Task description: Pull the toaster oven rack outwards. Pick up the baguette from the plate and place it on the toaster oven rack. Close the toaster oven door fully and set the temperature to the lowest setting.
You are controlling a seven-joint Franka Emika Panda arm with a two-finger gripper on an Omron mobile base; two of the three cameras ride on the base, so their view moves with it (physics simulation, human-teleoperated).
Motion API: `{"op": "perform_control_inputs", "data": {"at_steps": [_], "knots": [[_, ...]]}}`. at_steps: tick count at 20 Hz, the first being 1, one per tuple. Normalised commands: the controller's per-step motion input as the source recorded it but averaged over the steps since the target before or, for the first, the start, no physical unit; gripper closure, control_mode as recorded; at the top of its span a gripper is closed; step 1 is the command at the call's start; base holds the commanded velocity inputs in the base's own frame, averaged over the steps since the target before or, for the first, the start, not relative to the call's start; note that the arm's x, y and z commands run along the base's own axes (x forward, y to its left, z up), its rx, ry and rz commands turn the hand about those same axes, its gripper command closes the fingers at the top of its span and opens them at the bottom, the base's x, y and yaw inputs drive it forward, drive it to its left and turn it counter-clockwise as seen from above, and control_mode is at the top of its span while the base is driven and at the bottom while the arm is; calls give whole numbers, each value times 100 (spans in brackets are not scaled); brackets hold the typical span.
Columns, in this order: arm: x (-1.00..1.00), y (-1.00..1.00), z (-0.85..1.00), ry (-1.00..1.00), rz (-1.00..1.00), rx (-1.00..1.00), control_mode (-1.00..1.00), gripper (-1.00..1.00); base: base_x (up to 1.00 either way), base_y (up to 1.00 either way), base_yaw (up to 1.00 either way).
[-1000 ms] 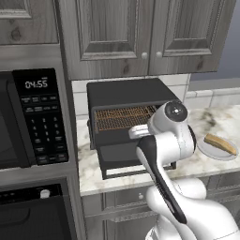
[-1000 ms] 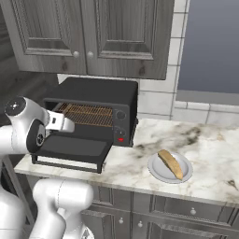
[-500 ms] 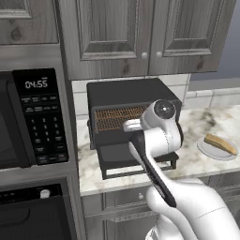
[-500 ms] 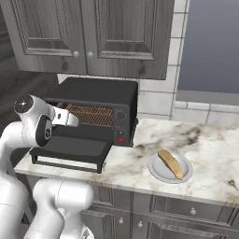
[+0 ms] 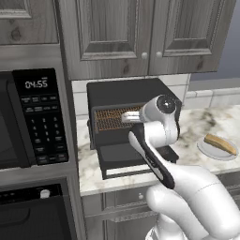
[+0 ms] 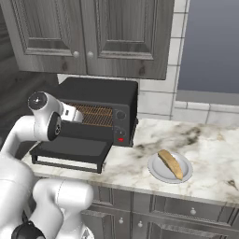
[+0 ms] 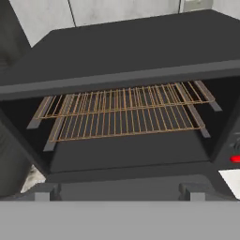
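On the marble tabletop (image 6: 205,144) your pincer (image 7: 119,190), whose opening I cannot tell, faces the oven (image 5: 126,93) with door (image 6: 70,148) down and rack (image 7: 124,112) inside, so a high approach may hit the top edge and miss the rack.

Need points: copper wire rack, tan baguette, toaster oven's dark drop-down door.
Copper-brown wire-mesh rack (image 7: 124,115), hand view, middle of the grid.
Short tan-brown baguette (image 6: 170,164), right base view, middle of the crust.
Dark grey drop-down toaster oven door (image 6: 74,148), right base view, bare middle of the lowered panel.
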Motion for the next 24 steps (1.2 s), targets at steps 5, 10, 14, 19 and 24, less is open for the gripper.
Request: {"op": "perform_control_inputs", "data": {"at_steps": [5, 10, 14, 19, 24], "knots": [[41, -1, -2, -11, 0, 9, -100, -100, 0, 0, 0], [35, -10, -7, -1, 4, 0, -100, -100, 0, 0, 0], [25, -19, -11, -5, 8, 0, -100, -100, 0, 0, 0], [25, -21, -16, -8, 11, 0, -100, -100, 0, 0, 0], [21, -15, -26, -13, 11, 2, -100, -100, 0, 0, 0]]}}
